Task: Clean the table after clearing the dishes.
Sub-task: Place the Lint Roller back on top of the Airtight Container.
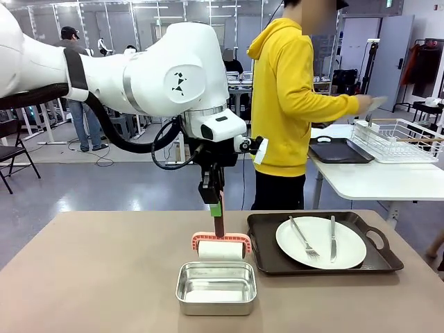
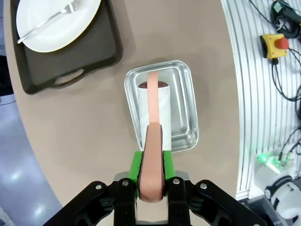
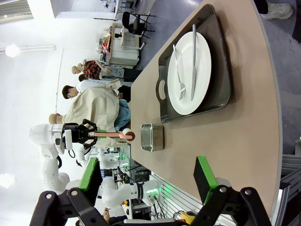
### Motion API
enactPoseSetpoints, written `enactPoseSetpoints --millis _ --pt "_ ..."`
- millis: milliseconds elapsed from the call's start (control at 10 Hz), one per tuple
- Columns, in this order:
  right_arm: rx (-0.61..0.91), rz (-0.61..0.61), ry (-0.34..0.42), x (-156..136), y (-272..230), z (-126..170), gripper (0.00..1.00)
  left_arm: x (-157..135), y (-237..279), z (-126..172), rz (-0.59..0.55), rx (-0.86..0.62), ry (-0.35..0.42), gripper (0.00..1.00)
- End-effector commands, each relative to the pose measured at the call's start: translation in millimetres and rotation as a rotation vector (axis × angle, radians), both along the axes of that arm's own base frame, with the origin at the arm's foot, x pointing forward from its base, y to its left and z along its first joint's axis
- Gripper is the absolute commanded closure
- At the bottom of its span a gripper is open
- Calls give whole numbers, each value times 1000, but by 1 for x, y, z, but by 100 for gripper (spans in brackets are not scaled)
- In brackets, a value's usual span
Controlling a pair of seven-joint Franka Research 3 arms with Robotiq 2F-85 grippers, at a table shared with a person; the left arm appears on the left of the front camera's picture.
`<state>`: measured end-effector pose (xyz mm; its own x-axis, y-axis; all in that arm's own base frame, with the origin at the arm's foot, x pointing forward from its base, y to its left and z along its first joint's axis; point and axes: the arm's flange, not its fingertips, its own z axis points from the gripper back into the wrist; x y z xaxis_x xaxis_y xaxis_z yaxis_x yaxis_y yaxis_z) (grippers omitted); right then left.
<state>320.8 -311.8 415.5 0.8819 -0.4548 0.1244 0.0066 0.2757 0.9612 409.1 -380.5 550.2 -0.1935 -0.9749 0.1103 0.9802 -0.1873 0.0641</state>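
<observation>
The left gripper (image 1: pixel 216 207) is clamped on the pink handle of one roller (image 1: pixel 220 248), which hangs handle-up over one steel pan (image 1: pixel 216 306). In the left wrist view the green pads (image 2: pixel 136 165) press both sides of the handle, and the white roll (image 2: pixel 153 110) lies over the pan's (image 2: pixel 190 99) inside. From the right wrist view, roll and pan look just apart. The right gripper (image 3: pixel 146 162) stands wide apart, holding nothing, above the table's near right part.

The pan sits near the table's (image 1: pixel 90 277) near edge, about mid-width. One tray (image 1: pixel 267 246) lies just right of it, with a narrow strip of bare top between them. The tray's far rim runs just inside the far edge, and its right handle is near the right edge. The whole left half of the top is open taupe surface, out to the left and near edges.

On the tray there are one plate (image 1: pixel 350 248), one fork (image 1: pixel 303 238) and one knife (image 1: pixel 332 239), with fork and knife lying side by side, apart.

Beyond the far edge one person (image 1: pixel 284 104) in yellow faces a white table that holds a second tray (image 1: pixel 340 151) and one wire rack (image 1: pixel 399 139).
</observation>
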Motion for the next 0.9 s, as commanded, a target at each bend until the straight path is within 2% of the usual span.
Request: enactPoseSetpoints --millis 0,200,500,800 --pt "0 0 -7 -1 1 3 0 -9 -1 -6 -8 6 14 79" --pt "0 0 -7 -1 1 3 0 -2 -1 -2 -4 3 3 79" --pt "0 0 -7 -1 1 3 0 24 -5 -31 61 104 104 79" --pt "0 0 -7 -1 1 3 0 42 -7 -62 64 74 184 79"
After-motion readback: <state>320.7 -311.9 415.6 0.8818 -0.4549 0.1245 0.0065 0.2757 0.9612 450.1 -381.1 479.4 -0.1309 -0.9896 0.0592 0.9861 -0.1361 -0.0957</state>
